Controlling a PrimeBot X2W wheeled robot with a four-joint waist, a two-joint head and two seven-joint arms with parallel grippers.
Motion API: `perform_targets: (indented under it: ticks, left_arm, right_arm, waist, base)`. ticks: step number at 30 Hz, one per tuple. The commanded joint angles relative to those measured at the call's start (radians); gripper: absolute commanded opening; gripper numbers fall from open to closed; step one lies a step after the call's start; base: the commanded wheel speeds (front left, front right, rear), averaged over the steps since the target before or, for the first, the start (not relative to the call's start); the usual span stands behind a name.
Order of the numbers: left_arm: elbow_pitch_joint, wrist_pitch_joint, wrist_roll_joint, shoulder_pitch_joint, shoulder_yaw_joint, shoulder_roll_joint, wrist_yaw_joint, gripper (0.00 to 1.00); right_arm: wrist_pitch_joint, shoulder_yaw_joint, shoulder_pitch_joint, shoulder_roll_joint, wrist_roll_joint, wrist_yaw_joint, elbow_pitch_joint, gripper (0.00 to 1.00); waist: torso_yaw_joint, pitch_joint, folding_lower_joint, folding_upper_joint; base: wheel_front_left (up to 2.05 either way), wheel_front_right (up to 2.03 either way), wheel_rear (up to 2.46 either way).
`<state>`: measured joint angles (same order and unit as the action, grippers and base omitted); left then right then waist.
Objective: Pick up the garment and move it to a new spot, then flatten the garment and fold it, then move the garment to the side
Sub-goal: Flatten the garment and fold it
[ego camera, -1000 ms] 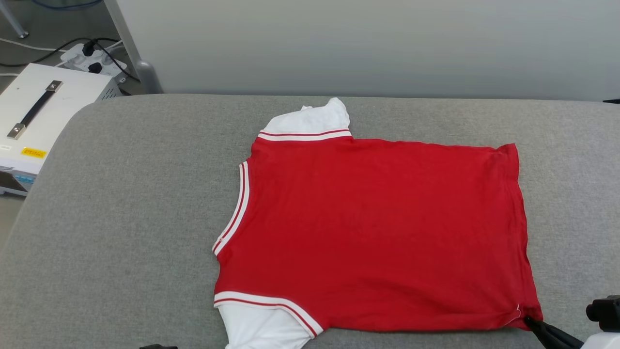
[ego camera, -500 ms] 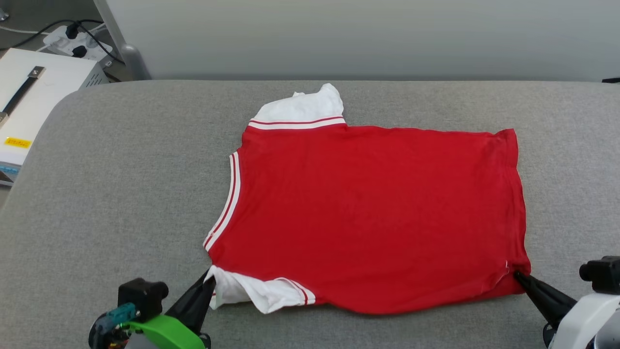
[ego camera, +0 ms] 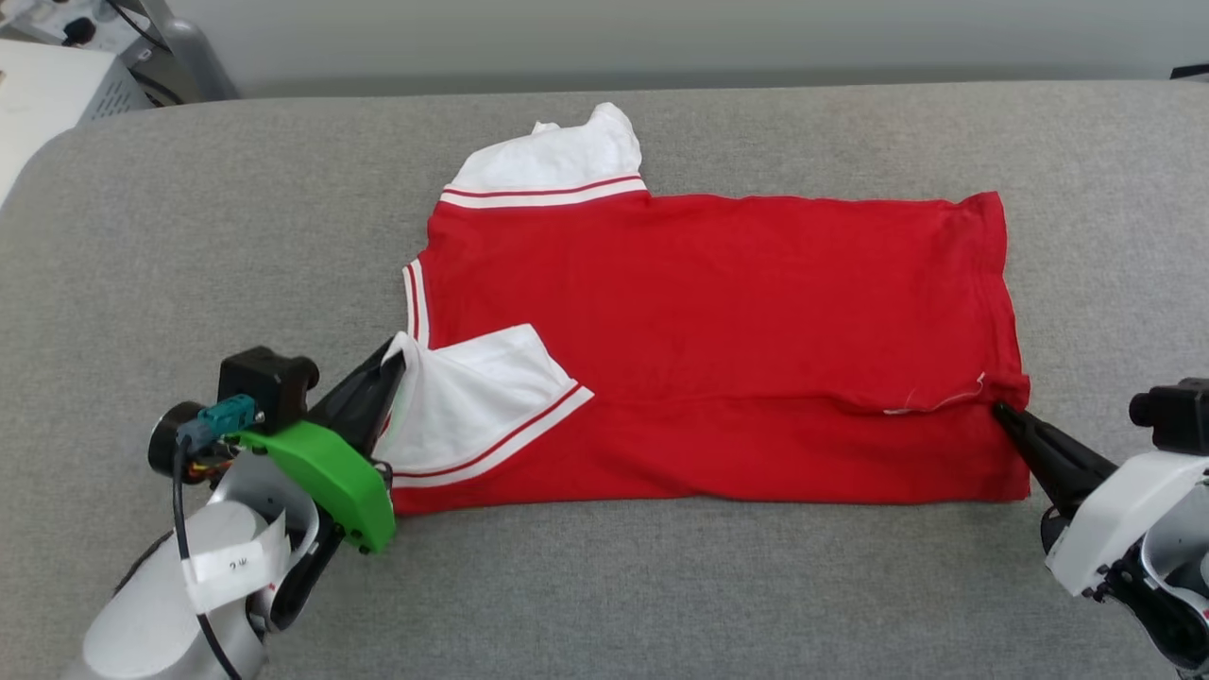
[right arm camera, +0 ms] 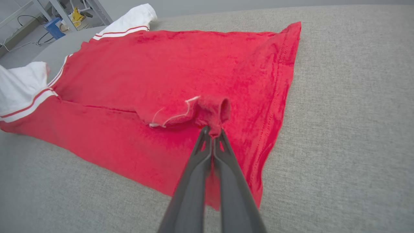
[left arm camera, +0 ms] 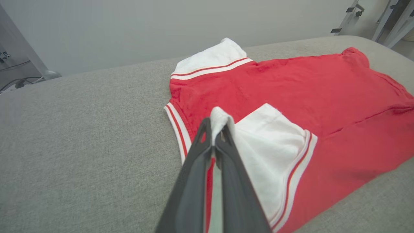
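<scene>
At the far left of my head view a white box (ego camera: 42,90) sits beyond the rounded corner of the grey fabric surface (ego camera: 189,236). Next comes my left pincer (ego camera: 392,364), a green bracket (ego camera: 321,467) on its wrist. Its jaws are pressed together on the edge of the near white sleeve (ego camera: 472,397), and in the left wrist view a small loop of white cloth pokes up between the tips of that pincer (left arm camera: 215,124). The sleeve (left arm camera: 268,139) is turned over onto the red body, with its red stripe running across it at an angle. Just beyond it the striped collar (ego camera: 416,302) lies flat on the grey cloth, and farther back the other white sleeve (ego camera: 557,156) sticks out toward the wall. The garment (ego camera: 737,312) lies spread across the middle of the surface, collar to my left and hem (ego camera: 992,283) to my right. Its near edge is doubled over onto itself, and a crease runs lengthwise from the sleeve to the hem. At the right end the near hem corner (ego camera: 945,401) is rolled back with a pale seam thread showing. My right pincer (ego camera: 1001,411) has it. In the right wrist view the pincer (right arm camera: 212,131) is clamped tight on that curl of red cloth (right arm camera: 207,111), held slightly above the layer beneath it.
</scene>
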<state>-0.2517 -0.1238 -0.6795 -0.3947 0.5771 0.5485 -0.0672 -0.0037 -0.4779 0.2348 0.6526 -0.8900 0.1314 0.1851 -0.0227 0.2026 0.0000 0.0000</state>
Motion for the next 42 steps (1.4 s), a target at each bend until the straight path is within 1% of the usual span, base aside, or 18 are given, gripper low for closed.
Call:
perform_targets:
  ticks: [1, 7, 13, 20, 21, 22, 23, 24, 27, 31, 33, 37, 39, 41, 42]
  left_arm:
    - [-0.03, -0.004, 0.003, -0.037, 0.004, -0.015, -0.014, 0.0]
    - [-0.187, -0.022, 0.007, -0.12, 0.043, -0.046, -0.046, 0.0]
    - [-0.338, -0.049, -0.006, -0.157, 0.092, -0.079, -0.06, 0.0]
    - [-0.434, -0.092, -0.024, -0.184, 0.148, -0.105, -0.063, 0.0]
    - [-0.442, -0.097, -0.03, -0.189, 0.155, -0.107, -0.063, 0.0]
    - [-0.449, -0.102, -0.035, -0.194, 0.162, -0.108, -0.063, 0.4]
    - [-0.454, -0.106, -0.036, -0.2, 0.166, -0.107, -0.063, 0.87]
    - [-0.458, -0.111, -0.037, -0.207, 0.169, -0.104, -0.063, 1.0]
    - [-0.452, -0.123, -0.042, -0.227, 0.168, -0.094, -0.063, 1.0]
    - [-0.425, -0.128, -0.04, -0.258, 0.171, -0.059, -0.063, 1.0]
    - [-0.404, -0.114, -0.046, -0.274, 0.179, -0.038, -0.063, 1.0]
    - [-0.336, -0.032, -0.088, -0.304, 0.202, 0.01, -0.063, 1.0]
    - [-0.298, 0.032, -0.11, -0.322, 0.223, 0.039, -0.063, 1.0]
    - [-0.263, 0.114, -0.143, -0.338, 0.246, 0.062, -0.063, 1.0]
    - [-0.245, 0.171, -0.165, -0.346, 0.261, 0.074, -0.063, 1.0]
  right_arm:
    - [0.004, -0.005, 0.031, -0.008, 0.004, -0.001, 0.015, 0.0]
    - [0.02, -0.034, 0.115, -0.028, 0.003, -0.001, 0.1, 0.0]
    - [0.02, -0.079, 0.166, -0.051, 0.012, -0.001, 0.189, 0.0]
    - [-0.005, -0.118, 0.19, -0.067, 0.01, -0.001, 0.246, 0.0]
    - [-0.012, -0.121, 0.193, -0.068, 0.01, -0.001, 0.25, 0.04]
    - [-0.022, -0.122, 0.195, -0.07, 0.011, -0.001, 0.253, 0.36]
    - [-0.029, -0.122, 0.195, -0.07, 0.011, -0.001, 0.255, 0.87]
    - [-0.036, -0.123, 0.195, -0.069, 0.014, -0.001, 0.255, 1.0]
    - [-0.064, -0.116, 0.187, -0.06, 0.016, -0.001, 0.241, 1.0]
    - [-0.093, -0.086, 0.159, -0.038, 0.025, -0.001, 0.202, 1.0]
    - [-0.102, -0.063, 0.14, -0.027, 0.033, -0.001, 0.178, 1.0]
    - [-0.099, -0.013, 0.099, -0.016, 0.053, -0.001, 0.13, 1.0]
    - [-0.087, 0.012, 0.08, -0.019, 0.07, -0.001, 0.106, 1.0]
    - [-0.072, 0.036, 0.062, -0.025, 0.087, -0.001, 0.084, 1.0]
    - [-0.063, 0.05, 0.053, -0.029, 0.095, -0.001, 0.074, 1.0]
  waist:
    - [-0.02, 0.034, 0.0, 0.0]
    - [-0.028, 0.08, 0.0, 0.0]
    - [-0.027, 0.103, 0.0, 0.0]
    - [-0.015, 0.094, 0.0, 0.0]
    - [-0.013, 0.088, 0.0, 0.0]
    - [-0.01, 0.082, 0.0, 0.0]
    - [-0.008, 0.076, 0.0, 0.0]
    - [-0.005, 0.069, 0.0, 0.0]
    - [0.007, 0.048, 0.0, 0.0]
    - [0.027, 0.023, 0.0, 0.0]
    - [0.037, 0.011, 0.0, 0.0]
    - [0.052, -0.008, 0.0, 0.0]
    - [0.057, -0.015, 0.0, 0.0]
    - [0.061, -0.022, 0.0, 0.0]
    - [0.063, -0.025, 0.0, 0.0]
  base:
    - [0.0, 0.0, 0.0]
    - [0.0, 0.0, 0.0]
    - [0.0, 0.0, 0.0]
    - [0.0, 0.0, 0.0]
    - [0.0, 0.0, 0.0]
    - [0.0, 0.0, 0.0]
    - [0.0, 0.0, 0.0]
    - [0.0, 0.0, 0.0]
    - [0.0, 0.0, 0.0]
    - [0.0, 0.0, 0.0]
    - [0.0, 0.0, 0.0]
    - [0.0, 0.0, 0.0]
    - [0.0, 0.0, 0.0]
    - [0.0, 0.0, 0.0]
    - [0.0, 0.0, 0.0]
